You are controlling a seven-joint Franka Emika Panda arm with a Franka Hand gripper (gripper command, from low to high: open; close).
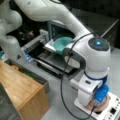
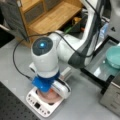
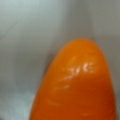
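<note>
My gripper (image 1: pixel 97 104) points straight down into a shallow pink bowl (image 1: pixel 103 107) that rests on a white toy cooktop (image 1: pixel 111 110) at a front view's bottom right. In a front view the gripper (image 2: pixel 51 93) sits under the blue wrist camera, low over the same pink bowl (image 2: pixel 54 98) and cooktop (image 2: pixel 37 105). The fingertips are hidden by the hand. The wrist view is filled by a glossy orange rounded object (image 3: pixel 77 85), very close to the camera, against a pale grey surface.
A teal bowl (image 1: pixel 61 43) (image 2: pixel 113 56) sits on the open door of a small oven (image 1: pixel 55 60). A wooden cabinet (image 1: pixel 20 85) (image 2: pixel 50 17) stands beside the arm. A metal box (image 2: pixel 112 100) is near the cooktop. A black cable (image 1: pixel 62 95) hangs from the wrist.
</note>
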